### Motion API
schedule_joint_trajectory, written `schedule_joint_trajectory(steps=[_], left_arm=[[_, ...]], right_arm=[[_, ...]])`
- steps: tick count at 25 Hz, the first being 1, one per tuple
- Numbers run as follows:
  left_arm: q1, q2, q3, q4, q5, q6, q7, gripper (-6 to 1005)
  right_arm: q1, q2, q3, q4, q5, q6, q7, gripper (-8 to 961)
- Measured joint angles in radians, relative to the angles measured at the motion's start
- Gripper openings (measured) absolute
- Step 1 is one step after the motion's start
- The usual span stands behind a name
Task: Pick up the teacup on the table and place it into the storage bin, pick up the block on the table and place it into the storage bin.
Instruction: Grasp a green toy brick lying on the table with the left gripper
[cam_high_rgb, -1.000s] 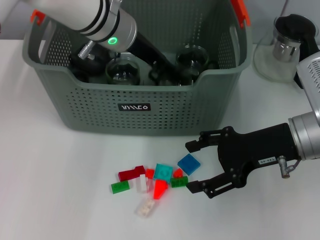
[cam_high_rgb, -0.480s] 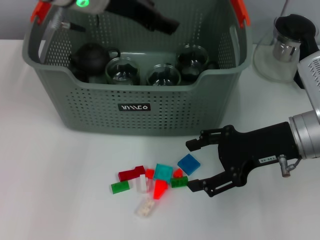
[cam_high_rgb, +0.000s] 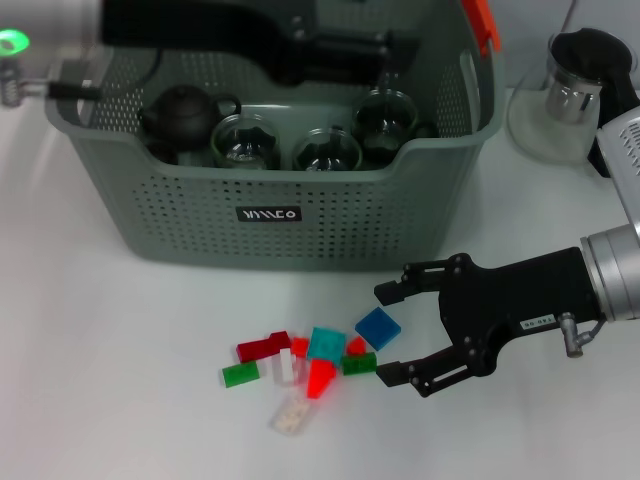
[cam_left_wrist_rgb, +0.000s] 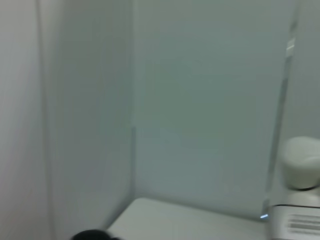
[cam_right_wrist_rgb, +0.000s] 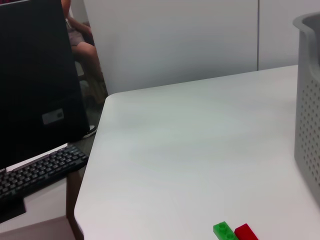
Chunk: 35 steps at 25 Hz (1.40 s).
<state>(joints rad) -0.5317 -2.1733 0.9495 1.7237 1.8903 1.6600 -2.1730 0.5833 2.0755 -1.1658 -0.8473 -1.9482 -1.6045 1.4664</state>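
my right gripper (cam_high_rgb: 395, 335) hung low over the white table (cam_high_rgb: 100, 350), in front of the storage bin (cam_high_rgb: 270, 215) and toward its right end, fingers spread wide and holding nothing. one fingertip (cam_high_rgb: 388, 292) sat just behind the blue block (cam_high_rgb: 378, 328), the other (cam_high_rgb: 390, 374) just to the right of the green block (cam_high_rgb: 359, 364), so both pieces lay near the open mouth of the jaws. the rest of the scatter lay just beyond: a teal block (cam_high_rgb: 326, 343), a red cone-shaped piece (cam_high_rgb: 320, 378), a dark red brick (cam_high_rgb: 263, 348), a second green brick (cam_high_rgb: 240, 374) and a clear brick (cam_high_rgb: 291, 412), all loose on the table and none of them touched. my left arm (cam_high_rgb: 220, 30) reached across above the bin's back rim; its gripper (cam_high_rgb: 385, 50) was a dark shape over the bin's right half, and i could not tell how its fingers stood. inside the bin stood a dark teapot (cam_high_rgb: 185, 108) at the left and three glass teacups (cam_high_rgb: 325, 150) in a row along the front wall. a glass kettle (cam_high_rgb: 565, 100) stood on the table to the right of the bin. the right wrist view caught a green brick (cam_right_wrist_rgb: 224, 231) touching a red one (cam_right_wrist_rgb: 246, 233), and the bin's perforated wall (cam_right_wrist_rgb: 307, 100).
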Motion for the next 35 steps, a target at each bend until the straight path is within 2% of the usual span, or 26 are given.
schedule_joint_trajectory(steps=[3,7,17,20,24,30,35], left_arm=[[0.025,0.000,-0.058,-0.007,-0.073,0.108,0.045,758],[0.061,0.000,-0.091,-0.008,-0.095,0.226,0.136,756],[0.186,-0.005,-0.076,-0.041,-0.027,0.277,0.277,754],[0.186,-0.005,-0.064,-0.096,0.054,0.278,0.298,754],[0.149,0.001,-0.048,-0.200,0.205,0.276,0.317,754],[0.126,0.006,-0.047,-0.273,0.318,0.264,0.331,755],[0.135,0.001,-0.039,-0.286,0.352,0.219,0.343,755]], right_arm=[[-0.001,0.000,-0.002,0.000,0.000,0.003,-0.001,941],[-0.001,0.000,-0.002,0.001,0.000,0.008,-0.008,942],[0.001,0.001,0.002,0.002,0.000,0.015,-0.012,941],[0.006,0.000,0.002,0.002,0.000,0.015,-0.009,942],[0.009,0.004,0.002,0.002,0.000,0.019,-0.004,941],[0.011,0.010,0.002,0.002,0.000,0.035,0.009,941],[0.017,0.014,0.002,0.003,0.000,0.041,0.016,942]])
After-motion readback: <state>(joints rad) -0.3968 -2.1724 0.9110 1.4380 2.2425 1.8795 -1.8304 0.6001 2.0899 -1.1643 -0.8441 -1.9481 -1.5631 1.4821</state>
